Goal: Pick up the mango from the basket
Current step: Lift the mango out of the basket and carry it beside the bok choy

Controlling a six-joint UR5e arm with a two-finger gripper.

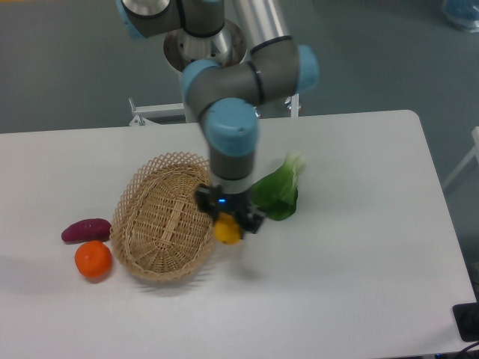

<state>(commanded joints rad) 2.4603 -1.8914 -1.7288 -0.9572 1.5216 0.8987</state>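
Observation:
The yellow-orange mango (227, 229) hangs in my gripper (230, 223), which is shut on it just past the right rim of the basket. Only the fruit's lower end shows below the black fingers. The tan wicker basket (166, 218) lies on the white table to the left of the gripper, with nothing inside it. My arm comes down from the top of the view and hides part of the basket's right rim.
A green leafy vegetable (278, 192) lies right of the gripper, close to it. A purple sweet potato (86, 229) and a round orange tangerine (93, 259) sit left of the basket. The table's front edge runs along the bottom.

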